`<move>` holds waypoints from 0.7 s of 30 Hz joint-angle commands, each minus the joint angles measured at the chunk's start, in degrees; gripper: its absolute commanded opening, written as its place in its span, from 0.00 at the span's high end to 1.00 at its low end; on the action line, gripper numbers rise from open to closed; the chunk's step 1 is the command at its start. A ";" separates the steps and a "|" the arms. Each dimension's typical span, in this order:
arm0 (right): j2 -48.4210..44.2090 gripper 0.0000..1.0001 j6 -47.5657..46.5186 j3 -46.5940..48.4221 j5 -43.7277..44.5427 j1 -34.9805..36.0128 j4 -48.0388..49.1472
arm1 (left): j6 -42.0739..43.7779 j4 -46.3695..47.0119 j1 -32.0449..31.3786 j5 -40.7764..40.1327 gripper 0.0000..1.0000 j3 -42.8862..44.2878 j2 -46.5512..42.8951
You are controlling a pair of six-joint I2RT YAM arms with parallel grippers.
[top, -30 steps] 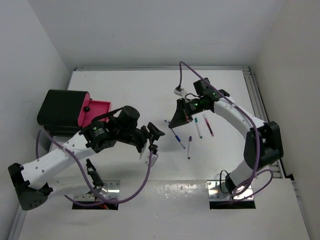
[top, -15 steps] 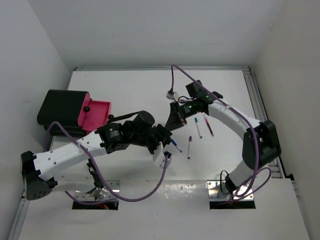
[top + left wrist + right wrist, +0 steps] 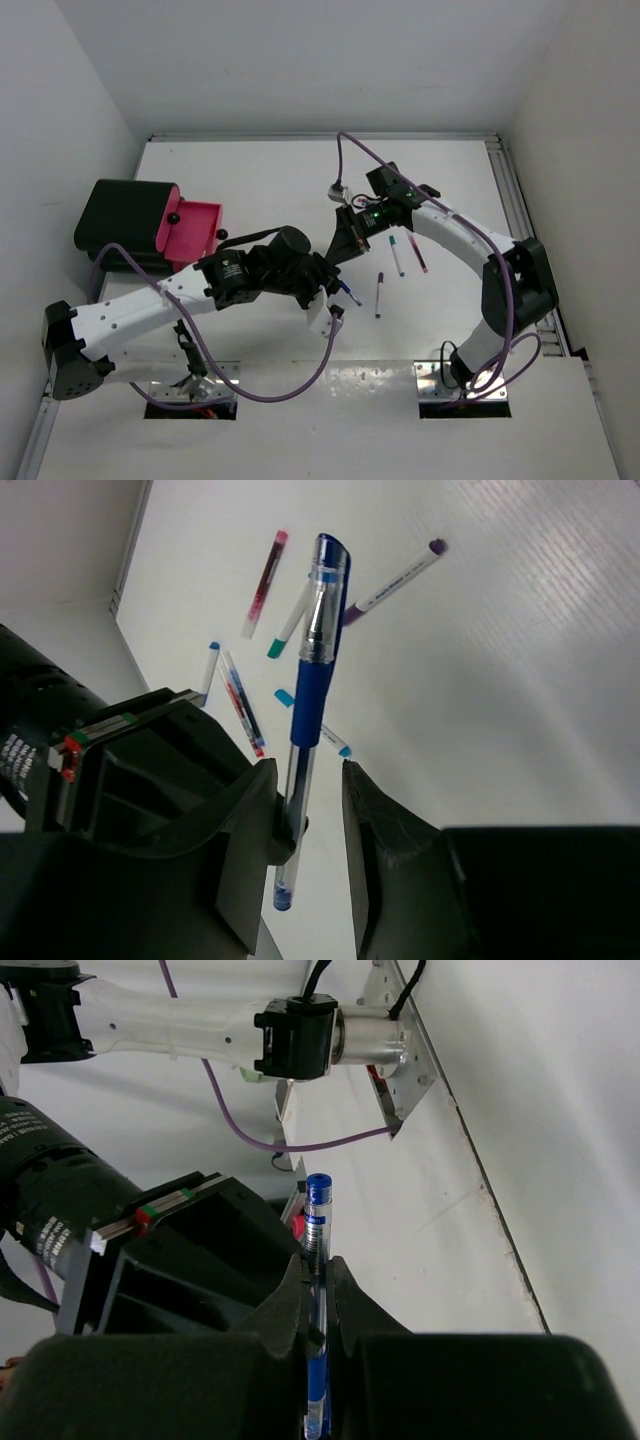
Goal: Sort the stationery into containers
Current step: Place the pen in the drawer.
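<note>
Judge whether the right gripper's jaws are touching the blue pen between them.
Touching. The right wrist view shows the right gripper closed on the blue pen, both jaws pressed against its barrel.

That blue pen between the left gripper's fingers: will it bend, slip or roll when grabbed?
Probably stiff: the blue pen has a straight, hard-looking barrel. Its cap clip should stop it rolling far on the table. The thin round body might pivot in the left gripper, though the darker grip section likely helps.
</note>
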 commanded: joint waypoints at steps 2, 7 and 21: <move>-0.43 1.00 0.37 0.75 -1.75 0.29 1.69 | 0.56 0.94 -0.81 0.97 0.62 -0.92 -0.91; -0.61 1.00 -0.42 0.93 -1.67 0.21 1.16 | -1.99 3.05 -0.72 0.62 0.75 -0.66 -0.91; -0.08 0.31 -26.67 17.18 15.44 -19.56 -19.57 | -50.04 3.41 16.13 -13.09 1.00 8.31 -0.39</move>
